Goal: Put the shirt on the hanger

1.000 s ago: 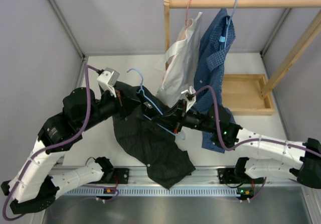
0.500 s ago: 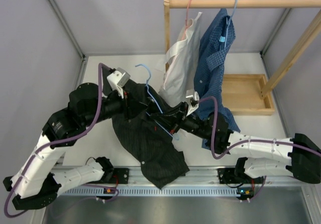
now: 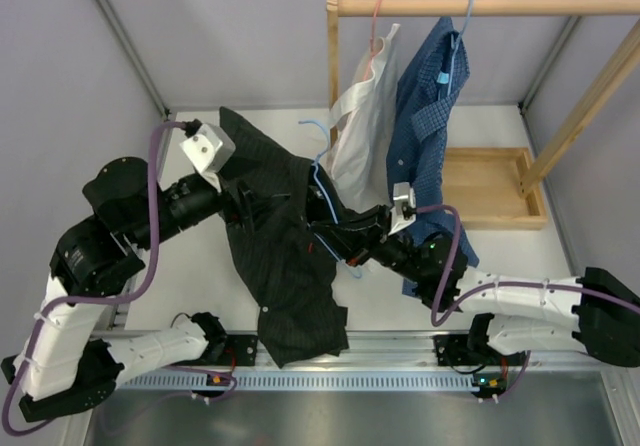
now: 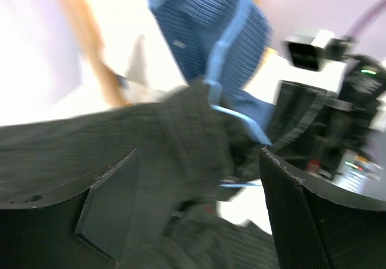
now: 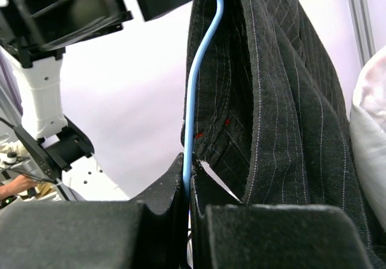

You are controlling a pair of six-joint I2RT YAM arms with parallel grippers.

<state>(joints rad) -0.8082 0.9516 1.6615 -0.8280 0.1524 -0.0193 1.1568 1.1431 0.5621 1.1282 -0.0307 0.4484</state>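
The dark shirt (image 3: 280, 256) hangs draped over the light-blue hanger (image 3: 322, 191), whose hook (image 3: 314, 126) points toward the rack. My right gripper (image 3: 338, 236) is shut on the hanger's wire (image 5: 188, 160), with the shirt (image 5: 271, 100) hanging just beside its fingers. My left gripper (image 3: 250, 206) is at the shirt's left shoulder. Its jaws stand wide open in the left wrist view (image 4: 205, 215), with shirt cloth (image 4: 151, 142) lying in front of them and a piece of hanger wire (image 4: 238, 115) beyond. Nothing is pinched.
A wooden rack (image 3: 480, 6) stands at the back right. A white shirt (image 3: 360, 116) on a pink hanger (image 3: 377, 11) and a blue checked shirt (image 3: 425, 96) hang from it. Its wooden base (image 3: 490, 186) lies on the table. Grey walls close both sides.
My left gripper has opened and let go of the shirt. The hanger with the shirt has moved farther back, toward the rack, and the shirt's hem has swung to the left.
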